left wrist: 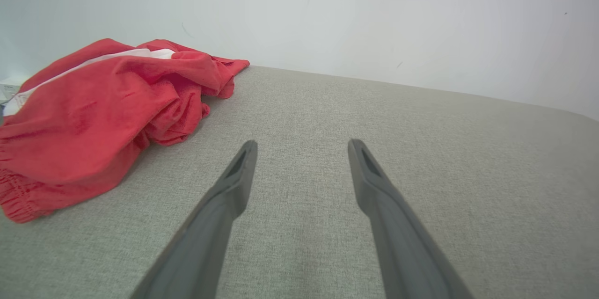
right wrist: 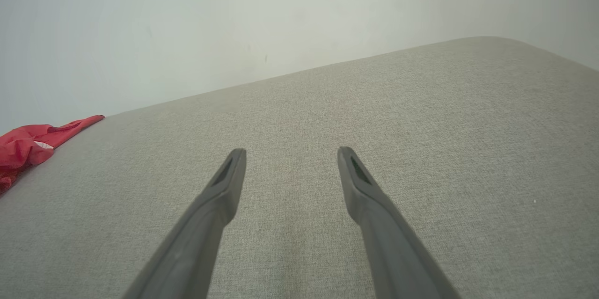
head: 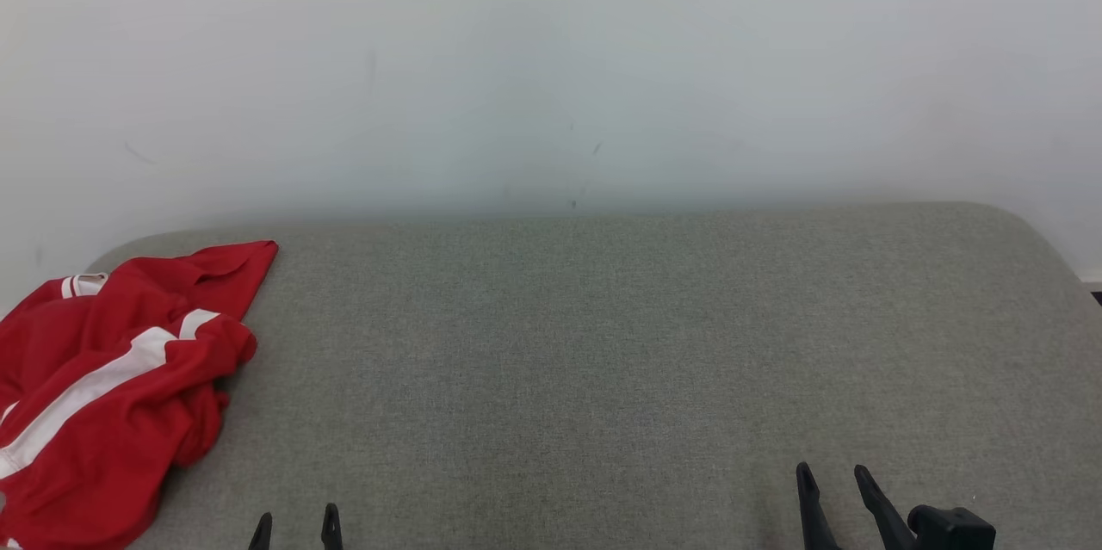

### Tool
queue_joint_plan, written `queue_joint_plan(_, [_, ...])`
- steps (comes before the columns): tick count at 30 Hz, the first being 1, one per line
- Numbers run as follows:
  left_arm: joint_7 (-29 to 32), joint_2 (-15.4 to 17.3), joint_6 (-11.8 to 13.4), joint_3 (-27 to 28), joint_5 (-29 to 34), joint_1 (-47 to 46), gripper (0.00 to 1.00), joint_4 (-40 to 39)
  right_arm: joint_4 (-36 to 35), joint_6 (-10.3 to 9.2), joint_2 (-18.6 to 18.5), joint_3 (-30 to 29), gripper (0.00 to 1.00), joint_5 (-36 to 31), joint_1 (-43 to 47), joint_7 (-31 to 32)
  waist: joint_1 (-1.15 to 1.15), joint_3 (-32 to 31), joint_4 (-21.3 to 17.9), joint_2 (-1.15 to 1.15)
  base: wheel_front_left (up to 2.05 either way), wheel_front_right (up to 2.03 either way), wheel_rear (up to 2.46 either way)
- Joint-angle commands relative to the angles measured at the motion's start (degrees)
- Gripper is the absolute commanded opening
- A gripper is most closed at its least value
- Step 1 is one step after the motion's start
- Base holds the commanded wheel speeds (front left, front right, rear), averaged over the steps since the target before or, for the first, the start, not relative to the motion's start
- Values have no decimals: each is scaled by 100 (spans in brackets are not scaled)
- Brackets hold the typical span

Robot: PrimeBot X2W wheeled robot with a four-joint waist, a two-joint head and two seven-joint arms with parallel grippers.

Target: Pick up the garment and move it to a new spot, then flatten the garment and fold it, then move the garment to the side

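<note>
Nearest the robot, the left gripper (head: 296,516) sits low over the grey cushion (head: 603,343), to the right of the garment (head: 103,378) and not touching it. In the left wrist view its two dark fingers stand spread with bare fabric between them, holding nothing. They seem to be parted in readiness for a grasp. The right gripper (head: 832,472) is well apart from the garment, far to its right. Its fingers are likewise spread and empty, aimed across open upholstery. This looks like a resting pose, with both arms drawn back so the head camera sees the whole work surface.

Farther out lies the garment itself, red with white stripes. It is heaped in loose folds at the cushion's left end and runs off the left edge of the head view. A gathered hem shows along its near side in the left wrist view. What kind of clothing it is cannot be told from the crumpled heap.

To the garment's right the cushion is wide and bare, which makes a likely new spot with room for flattening and folding. The task appears to be at its start, with the pickup not yet begun. The left arm is the better placed to reach in. Behind the garment rises a plain pale wall (head: 551,59).
</note>
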Motion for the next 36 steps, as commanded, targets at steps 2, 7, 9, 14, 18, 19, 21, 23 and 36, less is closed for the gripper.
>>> queue_joint_plan(2, [-53,5,-7,12,155,49,100,12,12,-10,-7,23,100,-156,-2,-60,0,-11,-2,0,0,0,0])
queue_joint_plan(7, [-103,-10,-44,63,194,65,100,45,58,-11,-8,49,100,-347,-9,-113,0,-39,-4,0,0,0,0])
queue_joint_plan(9, [-129,-22,-96,76,136,74,100,38,79,-11,-8,56,100,-453,-1,-118,0,-52,-6,0,0,0,0])
queue_joint_plan(14, [-179,-30,-144,98,246,87,100,73,112,-11,-9,75,100,-651,42,-166,0,-95,-6,0,0,0,0])
queue_joint_plan(18, [-213,-34,-134,96,343,115,100,98,129,-12,-10,93,100,-816,82,-203,0,-131,-11,0,0,0,0])
queue_joint_plan(19, [-227,-35,-132,100,358,117,100,112,136,-12,-9,94,100,-845,86,-207,0,-138,-10,0,0,0,0])
queue_joint_plan(21, [-220,-36,-134,112,306,105,100,119,136,-12,-9,87,100,-828,86,-198,0,-140,-9,0,0,0,0])
queue_joint_plan(23, [-220,-38,-134,110,242,96,100,129,145,-12,-9,84,100,-827,87,-195,0,-139,-9,0,0,0,0])
queue_joint_plan(36, [-220,-39,-100,78,129,106,100,119,151,-12,-9,78,100,-767,91,-188,0,-127,-18,0,0,0,0])
